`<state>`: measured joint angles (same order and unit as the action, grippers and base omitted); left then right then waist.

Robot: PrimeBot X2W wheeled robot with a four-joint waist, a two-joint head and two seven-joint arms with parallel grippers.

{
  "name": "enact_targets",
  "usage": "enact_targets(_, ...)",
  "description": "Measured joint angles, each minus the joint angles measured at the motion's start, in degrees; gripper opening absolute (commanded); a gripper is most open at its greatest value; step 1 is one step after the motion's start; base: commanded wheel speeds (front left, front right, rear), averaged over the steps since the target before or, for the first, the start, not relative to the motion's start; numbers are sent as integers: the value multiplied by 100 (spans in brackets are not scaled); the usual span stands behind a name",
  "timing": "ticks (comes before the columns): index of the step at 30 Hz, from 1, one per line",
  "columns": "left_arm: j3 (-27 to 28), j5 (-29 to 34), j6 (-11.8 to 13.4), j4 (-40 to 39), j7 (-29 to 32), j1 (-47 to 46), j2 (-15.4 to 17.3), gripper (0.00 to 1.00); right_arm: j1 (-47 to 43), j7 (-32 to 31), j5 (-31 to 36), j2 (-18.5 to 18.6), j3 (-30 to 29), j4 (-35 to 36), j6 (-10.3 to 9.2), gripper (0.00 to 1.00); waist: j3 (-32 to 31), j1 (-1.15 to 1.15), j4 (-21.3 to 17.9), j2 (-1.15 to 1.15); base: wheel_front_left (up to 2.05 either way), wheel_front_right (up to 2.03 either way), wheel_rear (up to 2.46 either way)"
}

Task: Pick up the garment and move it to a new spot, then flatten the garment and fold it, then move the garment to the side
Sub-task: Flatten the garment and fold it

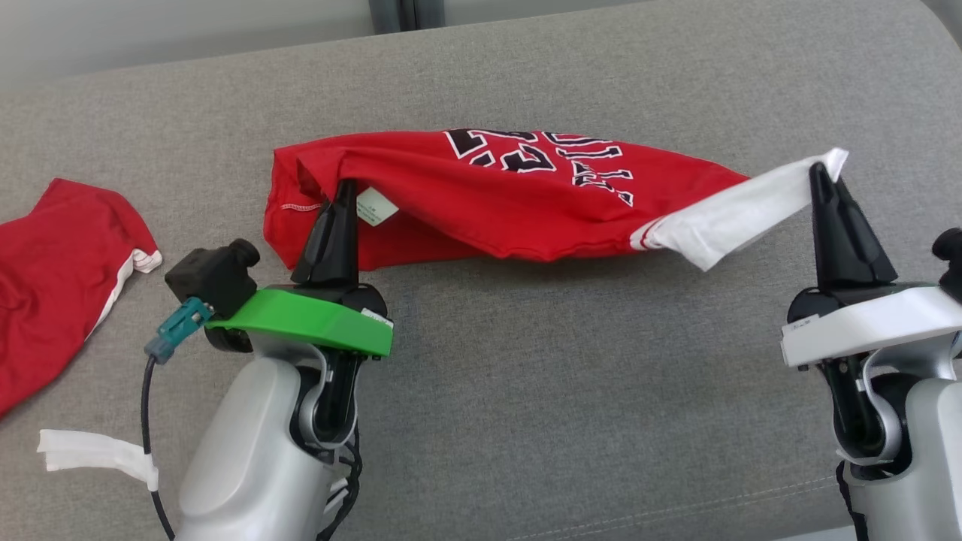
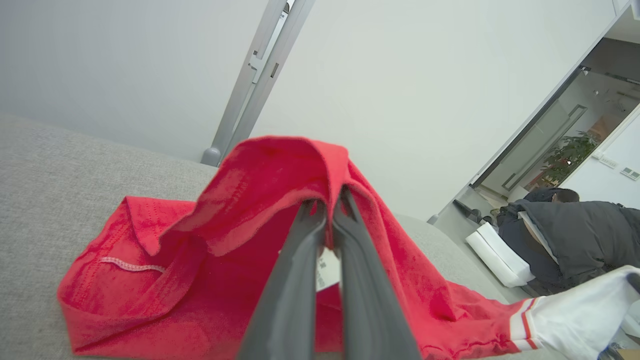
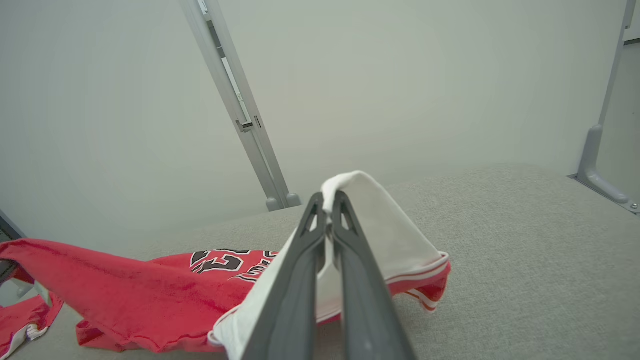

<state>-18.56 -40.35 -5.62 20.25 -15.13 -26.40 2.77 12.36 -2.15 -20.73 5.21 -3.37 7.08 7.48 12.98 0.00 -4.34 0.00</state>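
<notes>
Nearest, my left gripper (image 1: 347, 186) pinched shut on red garment (image 1: 488, 203), my right gripper (image 1: 820, 171) clamped on its white sleeve (image 1: 736, 214), grey cushion (image 1: 526, 376) beneath.

Red garment (image 1: 481, 203), black-and-white lettering, white end, perhaps a sleeve, both ends aloft over grey upholstery (image 1: 564, 376).

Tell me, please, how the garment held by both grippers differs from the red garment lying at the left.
The held garment is pinched at each end, by the left gripper and right gripper, and stretched; the other garment lies loose, untouched. The held garment shows black-and-white lettering and a white end; the other garment shows plain red with a white-striped edge. Both are red with white trim.
</notes>
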Motion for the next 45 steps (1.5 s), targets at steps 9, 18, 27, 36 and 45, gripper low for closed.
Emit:
enact_targets(9, 110, -781, -41, -904, 716, -609, 147, 0, 942, -56, 58, 224, -27, 1053, 0, 0, -113, 0, -71, 0, 0, 0, 0)
enact_targets(18, 469, -1151, 210, -1621, 1321, -1035, 476, 0, 2295, -108, -29, 276, 85, 1027, 0, 0, 60, 0, -154, 0, 0, 0, 0)
enact_targets(27, 255, -326, 131, -427, 1230, -2408, 943, 0, 4349, -257, -374, 96, 559, -2007, 0, 0, 736, 0, -197, 0, 0, 0, 0)
enact_targets(36, 679, -122, -94, 334, 102, -4522, 987, 0, 7114, 1606, 107, -105, 399, -3322, 0, 0, 1398, 1, -323, 0, 0, 0, 0)
enact_targets(45, 912, -186, -170, -530, -4, -4449, 887, 0, 6772, 1723, -36, 225, 200, -2285, 0, 0, 1690, 0, -159, 0, 0, 0, 0)
